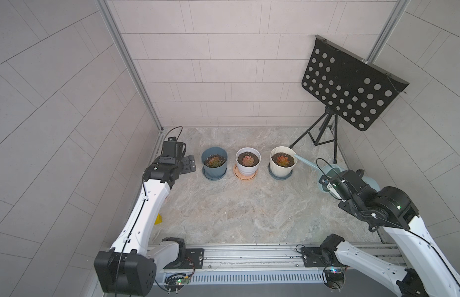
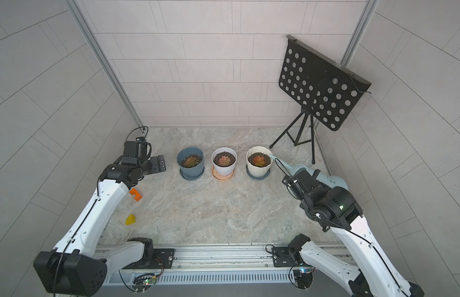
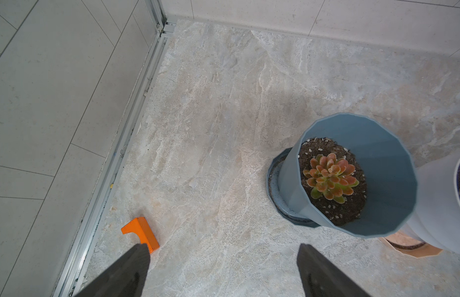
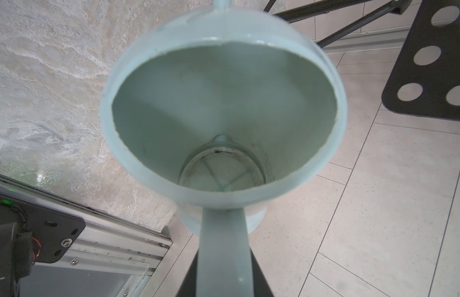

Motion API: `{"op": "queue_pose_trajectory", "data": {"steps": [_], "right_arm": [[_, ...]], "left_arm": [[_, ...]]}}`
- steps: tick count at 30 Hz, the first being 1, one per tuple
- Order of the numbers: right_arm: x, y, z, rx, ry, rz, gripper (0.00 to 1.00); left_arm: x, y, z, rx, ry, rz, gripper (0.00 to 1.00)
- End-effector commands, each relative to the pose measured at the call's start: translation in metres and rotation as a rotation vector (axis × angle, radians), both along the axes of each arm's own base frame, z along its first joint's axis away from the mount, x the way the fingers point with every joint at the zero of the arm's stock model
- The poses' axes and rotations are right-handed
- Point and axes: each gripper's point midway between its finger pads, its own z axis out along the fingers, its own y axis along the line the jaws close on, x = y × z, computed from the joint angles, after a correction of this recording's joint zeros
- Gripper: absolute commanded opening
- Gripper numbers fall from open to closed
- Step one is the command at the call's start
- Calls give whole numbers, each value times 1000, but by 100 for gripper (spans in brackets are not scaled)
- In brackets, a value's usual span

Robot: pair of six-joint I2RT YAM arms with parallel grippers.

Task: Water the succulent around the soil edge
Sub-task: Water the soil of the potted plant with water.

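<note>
Three potted succulents stand in a row: one in a blue pot (image 1: 214,168), one in a white pot (image 1: 248,168), and one (image 1: 283,160) in a cream pot (image 1: 281,171). My right gripper (image 4: 223,257) is shut on the handle (image 4: 223,239) of a pale blue watering can (image 4: 223,102) (image 1: 329,169), held off the floor. The spout (image 1: 304,160) (image 2: 283,162) reaches left, and its tip sits at the cream pot's right rim. No water shows in the can's bottom. My left gripper (image 3: 222,257) (image 1: 189,164) hangs open and empty, left of the blue pot (image 3: 378,180).
A black perforated music stand (image 1: 349,84) on tripod legs (image 1: 324,131) stands at the back right, behind the can. An orange block (image 2: 135,194) (image 3: 141,232) and a yellow wedge (image 2: 130,219) lie by the left wall. A metal rail (image 1: 249,254) runs along the front edge.
</note>
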Motion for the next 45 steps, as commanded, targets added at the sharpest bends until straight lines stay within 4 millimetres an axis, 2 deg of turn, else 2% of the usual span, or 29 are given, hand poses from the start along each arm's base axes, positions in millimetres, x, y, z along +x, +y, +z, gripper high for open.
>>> {"op": "queue_pose_trajectory", "data": {"steps": [1, 45], "right_arm": [[-26, -25, 3, -138, 109, -19, 0], [9, -8, 20, -235, 137, -3, 0]], "left_arm": [[0, 2, 5, -11, -16, 10, 97], [-1, -1, 9, -26, 0, -5, 97]]}}
